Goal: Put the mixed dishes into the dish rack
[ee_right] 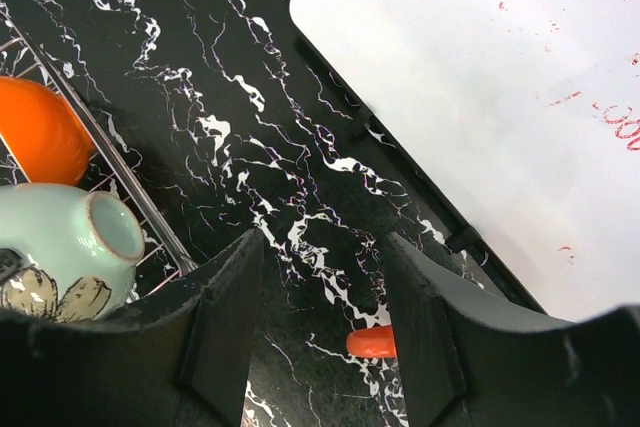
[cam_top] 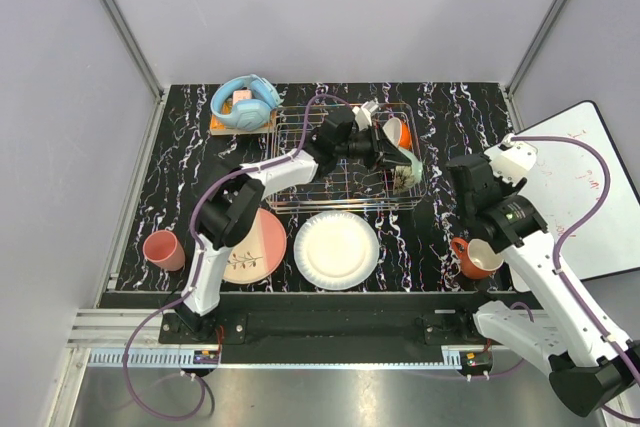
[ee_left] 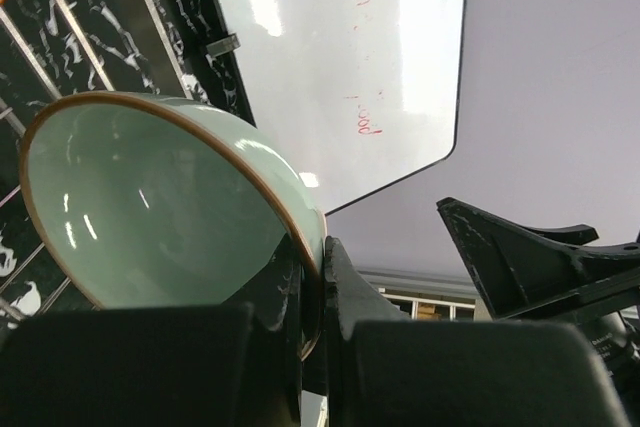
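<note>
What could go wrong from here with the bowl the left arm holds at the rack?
The left gripper pinches the pale green bowl by its rim alone, tilted; it could slip or roll on release. It hangs close to the orange dish at the right end of the dish rack and might knock it.

The left arm [cam_top: 207, 272] is set up from its base at the lower left of the top view, bent at the elbow and extended toward the upper centre of the frame. The left jaws are closed on the rim of the pale green bowl [ee_left: 150, 217], one inside and one outside. The right arm [cam_top: 545, 262] is extended from the lower right toward the centre right. The right jaws are held parted above the counter [ee_right: 250, 127].
</note>
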Controlling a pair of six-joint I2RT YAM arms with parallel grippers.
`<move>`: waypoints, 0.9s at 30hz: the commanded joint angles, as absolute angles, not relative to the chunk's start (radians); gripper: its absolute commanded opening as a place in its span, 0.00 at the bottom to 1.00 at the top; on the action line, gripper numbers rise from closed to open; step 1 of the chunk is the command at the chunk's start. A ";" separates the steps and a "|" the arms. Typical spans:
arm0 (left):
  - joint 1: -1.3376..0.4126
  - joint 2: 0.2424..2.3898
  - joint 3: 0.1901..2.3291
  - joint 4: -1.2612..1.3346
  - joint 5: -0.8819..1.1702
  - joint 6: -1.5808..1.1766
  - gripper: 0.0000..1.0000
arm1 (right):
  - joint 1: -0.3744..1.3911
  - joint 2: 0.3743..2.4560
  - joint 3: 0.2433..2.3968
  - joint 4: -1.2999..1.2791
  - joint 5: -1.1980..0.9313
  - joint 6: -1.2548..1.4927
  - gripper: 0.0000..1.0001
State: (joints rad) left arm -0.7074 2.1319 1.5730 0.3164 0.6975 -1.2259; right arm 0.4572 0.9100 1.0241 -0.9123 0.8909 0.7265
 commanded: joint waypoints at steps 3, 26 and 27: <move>-0.703 2.089 1.555 0.377 0.701 -1.255 0.02 | 0.454 0.887 1.022 -0.922 0.894 0.736 0.59; -0.687 1.996 1.571 0.304 0.768 -1.174 0.99 | 0.454 0.891 0.977 -0.928 0.885 0.758 0.64; -0.683 1.987 1.575 0.299 0.781 -1.154 0.99 | 0.454 0.899 0.973 -0.920 0.881 0.753 0.63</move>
